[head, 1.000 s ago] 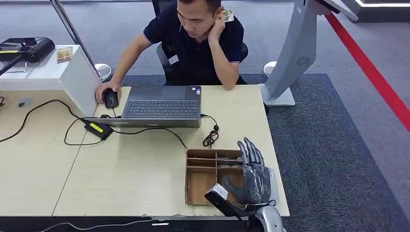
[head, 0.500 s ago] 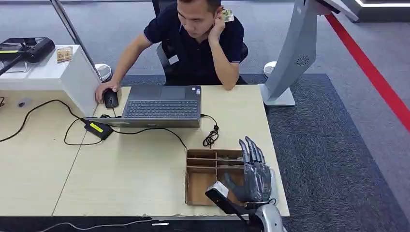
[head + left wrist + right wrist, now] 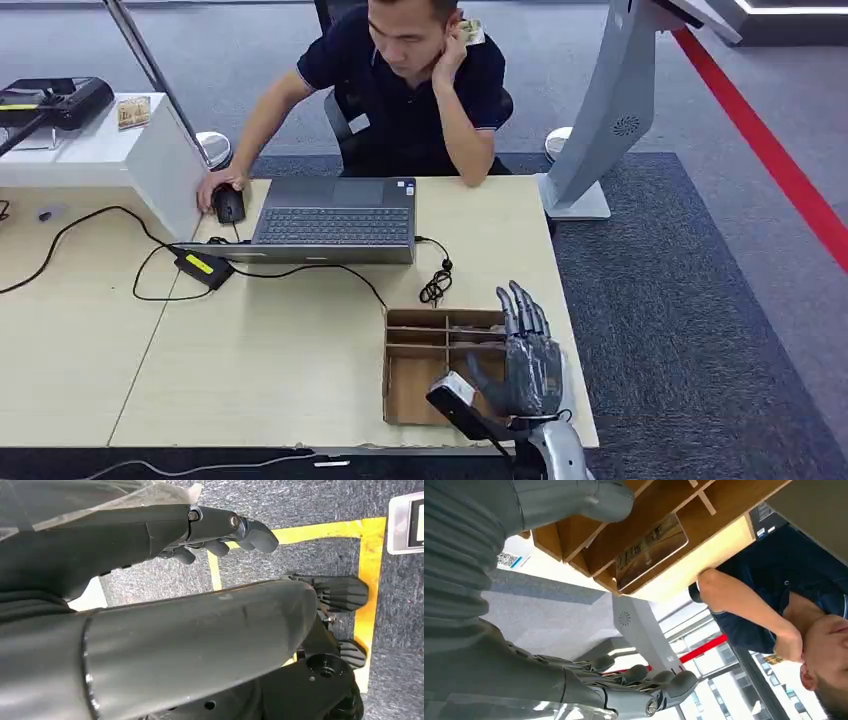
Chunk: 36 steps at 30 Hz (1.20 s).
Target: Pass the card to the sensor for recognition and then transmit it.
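Head view: the right hand (image 3: pixel 528 362) hovers at the lower right of the frame, over the right side of the cardboard tray (image 3: pixel 405 385) on the table (image 3: pixel 250 360). Its fingers are stretched out and apart, pointing up the frame, with nothing between them. At the upper left stands a white box (image 3: pixel 120 160) with a black device (image 3: pixel 60 100) on top; whether that is the sensor I cannot tell. A person (image 3: pixel 400 80) sits at the top centre behind a laptop (image 3: pixel 335 220), one hand on a mouse (image 3: pixel 229 204). A second card is held by that person's ear.

Left wrist view: the left hand (image 3: pixel 220 532) hangs over grey carpet with yellow floor tape (image 3: pixel 370 560) at the right of the frame. Its fingers are stretched out and grasp nothing.

Right wrist view: the card (image 3: pixel 651 550) stands on edge in one of the tray's (image 3: pixel 724 500) compartments, upper centre of the frame, untouched. The right thumb (image 3: pixel 589 500) sits at the top left and the fingers (image 3: pixel 644 680) along the bottom, both well off the card.

The step in hand looks to be the reach for the card, with no grasp made yet. The next move likely calls for lowering the released right hand into that compartment and pinching the card by an edge, which may be awkward since it stands on edge between the dividers.
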Each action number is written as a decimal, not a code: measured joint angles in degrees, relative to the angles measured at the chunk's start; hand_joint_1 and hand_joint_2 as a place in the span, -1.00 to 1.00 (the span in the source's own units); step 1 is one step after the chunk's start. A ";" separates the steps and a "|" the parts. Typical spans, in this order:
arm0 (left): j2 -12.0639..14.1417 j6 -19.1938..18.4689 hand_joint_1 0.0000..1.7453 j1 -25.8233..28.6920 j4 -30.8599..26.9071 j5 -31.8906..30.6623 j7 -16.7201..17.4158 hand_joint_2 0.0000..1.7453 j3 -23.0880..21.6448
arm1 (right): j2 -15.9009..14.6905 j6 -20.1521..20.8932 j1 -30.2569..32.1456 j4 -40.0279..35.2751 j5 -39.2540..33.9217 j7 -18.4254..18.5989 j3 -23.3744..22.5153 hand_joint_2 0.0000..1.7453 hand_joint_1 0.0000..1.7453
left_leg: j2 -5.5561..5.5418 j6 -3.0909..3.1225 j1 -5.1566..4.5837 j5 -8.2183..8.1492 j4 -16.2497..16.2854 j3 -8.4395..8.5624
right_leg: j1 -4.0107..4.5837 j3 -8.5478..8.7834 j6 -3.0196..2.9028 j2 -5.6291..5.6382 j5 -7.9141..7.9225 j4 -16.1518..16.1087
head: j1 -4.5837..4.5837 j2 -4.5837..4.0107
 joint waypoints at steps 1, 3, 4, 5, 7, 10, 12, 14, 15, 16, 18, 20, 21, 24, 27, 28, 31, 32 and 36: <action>0.00 0.00 -1.00 0.00 0.00 0.00 0.00 -1.00 0.00 | 0.07 0.00 0.00 0.00 0.00 -0.02 -0.09 1.00 -0.76 | 0.00 0.00 0.00 0.00 0.00 0.00 | 0.00 0.00 0.00 0.00 0.00 0.00 | 0.00 0.00; 0.04 0.00 -1.00 0.00 0.02 0.00 -0.02 -1.00 0.00 | 0.13 0.00 0.00 0.07 0.00 -0.13 -0.31 1.00 -0.78 | 0.00 0.00 0.00 0.00 0.00 0.00 | 0.00 0.00 0.00 0.00 0.00 0.00 | 0.00 0.00; 0.07 -0.02 -1.00 0.00 0.02 -0.02 -0.02 -1.00 0.00 | 0.20 0.00 0.00 0.15 0.00 -0.17 -0.44 1.00 -0.76 | 0.00 0.00 0.00 0.00 0.00 0.00 | 0.00 0.00 0.00 0.00 0.00 0.00 | 0.00 0.00; 0.09 -0.02 -1.00 0.00 0.02 -0.02 -0.02 -1.00 0.00 | 0.24 0.00 -0.01 0.24 0.00 -0.17 -0.51 1.00 -0.76 | 0.00 0.00 0.00 0.00 0.00 0.00 | 0.00 0.00 0.00 0.00 0.00 0.00 | 0.00 0.00; 0.11 -0.02 -1.00 0.00 0.02 -0.02 0.00 -1.00 0.00 | 0.28 0.00 0.00 0.37 0.00 -0.20 -0.57 1.00 -0.76 | 0.00 0.00 0.00 0.00 0.00 0.00 | 0.00 0.00 0.00 0.00 0.00 0.00 | 0.00 0.00; 0.11 -0.02 -1.00 0.00 0.02 -0.02 0.00 -1.00 -0.02 | 0.37 0.00 0.00 0.55 0.00 -0.20 -0.66 1.00 -0.76 | 0.00 0.00 0.00 0.00 0.00 0.00 | 0.00 0.00 0.00 0.00 0.00 0.00 | 0.00 0.00; 0.11 -0.02 -1.00 0.00 0.02 -0.02 0.00 -1.00 -0.02 | 0.37 0.00 0.00 0.55 0.00 -0.20 -0.66 1.00 -0.74 | 0.00 0.00 0.00 0.00 0.00 0.00 | 0.00 0.00 0.00 0.00 0.00 0.00 | 0.00 0.00; 0.11 -0.02 -1.00 0.00 0.02 -0.02 -0.02 -1.00 0.00 | 0.39 0.00 0.00 0.55 0.00 -0.20 -0.66 1.00 -0.74 | 0.00 0.00 0.00 0.00 0.00 0.00 | 0.00 0.00 0.00 0.00 0.00 0.00 | 0.00 0.00; 0.11 -0.02 -1.00 0.00 0.02 -0.02 -0.02 -1.00 -0.02 | 0.39 0.00 0.00 0.55 0.00 -0.20 -0.66 1.00 -0.72 | 0.00 0.00 0.00 0.00 0.00 0.00 | 0.00 0.00 0.00 0.00 0.00 0.00 | 0.00 0.00; 0.11 -0.02 -1.00 0.00 0.02 -0.02 0.00 -1.00 -0.02 | 0.39 0.00 0.00 0.55 0.00 -0.20 -0.66 1.00 -0.72 | 0.00 0.00 0.00 0.00 0.00 0.00 | 0.00 0.00 0.00 0.00 0.00 0.00 | 0.00 0.00; 0.11 -0.02 -1.00 0.00 0.02 -0.02 0.00 -1.00 -0.02 | 0.41 0.00 0.00 0.55 0.00 -0.20 -0.66 1.00 -0.70 | 0.00 0.00 0.00 0.00 0.00 0.00 | 0.00 0.00 0.00 0.00 0.00 0.00 | 0.00 0.00; 0.11 -0.02 -1.00 0.00 0.02 -0.02 0.00 -1.00 -0.02 | 0.42 0.00 0.00 0.55 0.00 -0.20 -0.68 1.00 -0.66 | 0.00 0.00 0.00 0.00 0.00 0.00 | 0.00 0.00 0.00 0.00 0.00 0.00 | 0.00 0.00; 0.11 -0.02 -1.00 0.00 0.02 -0.02 0.00 -1.00 -0.02 | 0.42 0.00 0.00 0.55 0.00 -0.20 -0.68 1.00 -0.68 | 0.00 0.00 0.00 0.00 0.00 0.00 | 0.00 0.00 0.00 0.00 0.00 0.00 | 0.00 0.00; 0.11 -0.02 -1.00 0.00 0.02 -0.02 0.00 -1.00 -0.02 | 0.41 0.00 0.00 0.55 0.00 -0.20 -0.68 1.00 -0.66 | 0.00 0.00 0.00 0.00 0.00 0.00 | 0.00 0.00 0.00 0.00 0.00 0.00 | 0.00 0.00; 0.13 -0.02 -1.00 0.00 0.04 -0.02 0.00 -1.00 -0.02 | 0.48 -0.02 -0.01 0.57 -0.02 -0.35 -0.68 1.00 -0.58 | 0.00 0.00 0.00 0.00 0.00 0.00 | 0.00 0.00 0.00 0.00 0.00 0.00 | 0.00 0.00; 0.11 -0.02 -1.00 0.00 0.04 -0.02 -0.02 -1.00 -0.02 | 0.57 0.00 -0.01 0.57 -0.02 -0.35 -0.68 1.00 -0.62 | 0.00 0.00 0.00 0.00 0.00 0.00 | 0.00 0.00 0.00 0.00 0.00 0.00 | 0.00 0.00; 0.13 -0.02 -1.00 0.00 0.04 -0.02 -0.02 -1.00 -0.02 | 0.70 0.00 -0.01 0.57 -0.02 -0.35 -0.66 1.00 -0.64 | 0.00 0.00 0.00 0.00 0.00 0.00 | 0.00 0.00 0.00 0.00 0.00 0.00 | 0.00 0.00; 0.13 -0.02 -1.00 0.00 0.04 -0.02 -0.02 -1.00 -0.02 | 0.70 0.00 -0.01 0.57 -0.02 -0.35 -0.68 1.00 -0.62 | 0.00 0.00 0.00 0.00 0.00 0.00 | 0.00 0.00 0.00 0.00 0.00 0.00 | 0.00 0.00; 0.13 -0.02 -1.00 0.00 0.04 -0.02 -0.02 -1.00 -0.02 | 0.81 0.00 -0.01 0.57 -0.02 -0.44 -0.68 1.00 -0.58 | 0.00 0.00 0.00 0.00 0.00 0.00 | 0.00 0.00 0.00 0.00 0.00 0.00 | 0.00 0.00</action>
